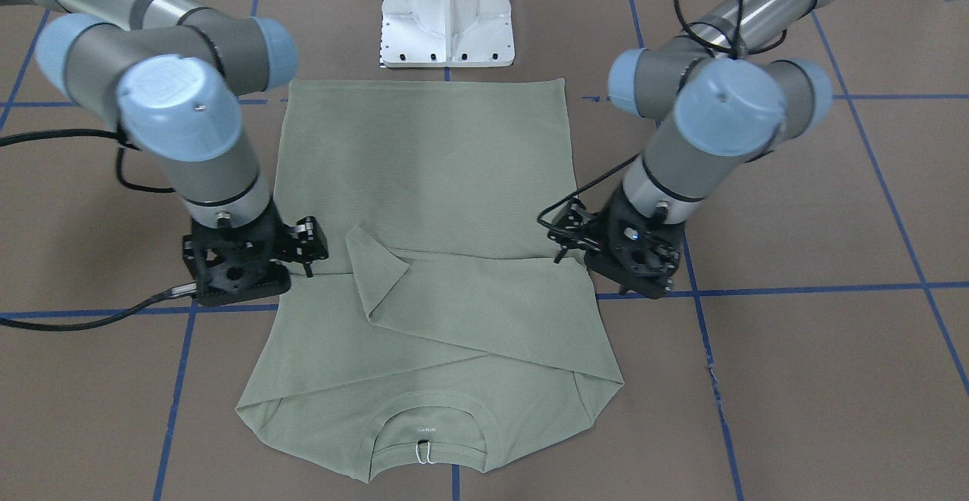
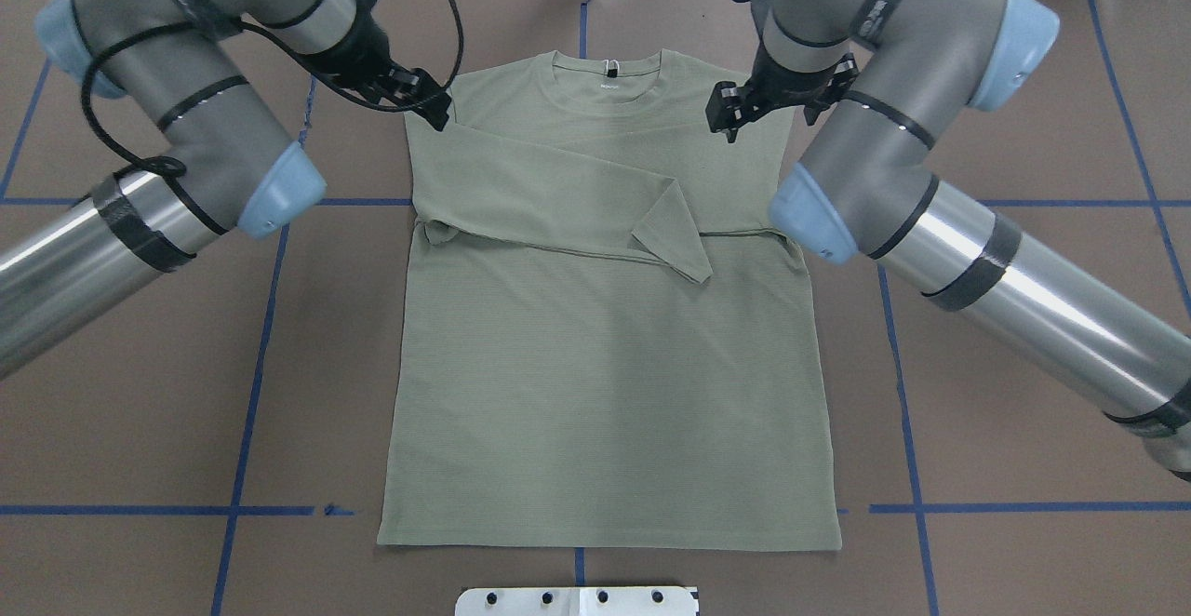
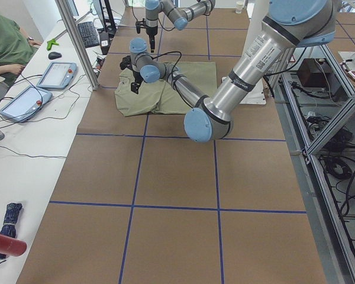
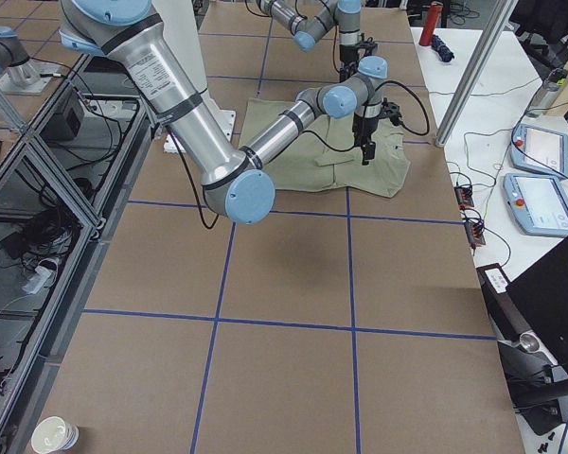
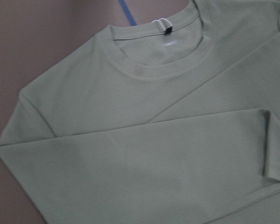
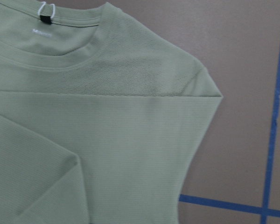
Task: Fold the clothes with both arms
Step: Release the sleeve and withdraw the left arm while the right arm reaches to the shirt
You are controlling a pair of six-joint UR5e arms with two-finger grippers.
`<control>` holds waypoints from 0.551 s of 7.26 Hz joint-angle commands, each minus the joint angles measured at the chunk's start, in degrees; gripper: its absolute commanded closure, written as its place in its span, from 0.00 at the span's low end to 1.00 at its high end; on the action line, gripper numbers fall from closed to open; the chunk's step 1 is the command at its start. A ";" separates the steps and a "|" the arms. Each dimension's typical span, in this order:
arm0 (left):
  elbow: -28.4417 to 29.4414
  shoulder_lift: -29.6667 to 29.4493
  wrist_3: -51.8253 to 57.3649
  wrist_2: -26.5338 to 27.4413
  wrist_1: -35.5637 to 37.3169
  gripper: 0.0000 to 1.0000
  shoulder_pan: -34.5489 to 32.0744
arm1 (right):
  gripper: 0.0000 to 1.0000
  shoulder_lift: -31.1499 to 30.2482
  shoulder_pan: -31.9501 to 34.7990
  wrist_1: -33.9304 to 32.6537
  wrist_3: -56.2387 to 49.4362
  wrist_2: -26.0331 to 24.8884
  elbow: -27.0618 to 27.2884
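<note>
Shows a pale sage-green long-sleeved shirt (image 2: 605, 365) spread flat in the middle of the overhead view, with the ribbed collar (image 2: 609, 76) toward the top edge and the hem toward the bottom. Has one sleeve (image 2: 549, 193) folded across the chest from the left of that view, ending in a turned-over cuff (image 2: 675, 239) right of centre.

Places the left gripper (image 2: 430, 106) at the shirt's upper-left shoulder corner and the right gripper (image 2: 726, 115) at the upper-right shoulder, each pointing down over the fabric edge, with the collar between them. Both grippers are wide open, and neither touches the cloth. From both wrist cameras, shows only flat cloth, with no fabric lifted.

Under the shirt, shows a brown surface (image 2: 977, 393) gridded with blue tape lines (image 2: 249, 355). Just past the hem, shows a white pedestal base (image 1: 447, 17).

Further out, in the side views, shows a white side bench (image 3: 23, 154) with teach pendants (image 3: 56, 74) and a keyboard (image 3: 84, 34). Includes a seated person (image 3: 6, 41) at the upper left of the exterior left view and a paper cup (image 4: 55, 435) at the lower left of the exterior right view.
</note>
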 commanded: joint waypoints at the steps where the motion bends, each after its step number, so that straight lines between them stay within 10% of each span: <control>1: -0.23 4.90 9.27 -4.54 -0.62 0.00 -5.77 | 0.02 9.24 -7.78 0.05 9.10 -10.44 -9.18; 4: -1.10 5.35 9.13 -6.39 -0.80 0.00 -6.14 | 0.33 11.83 -13.07 0.14 13.35 -18.20 -14.67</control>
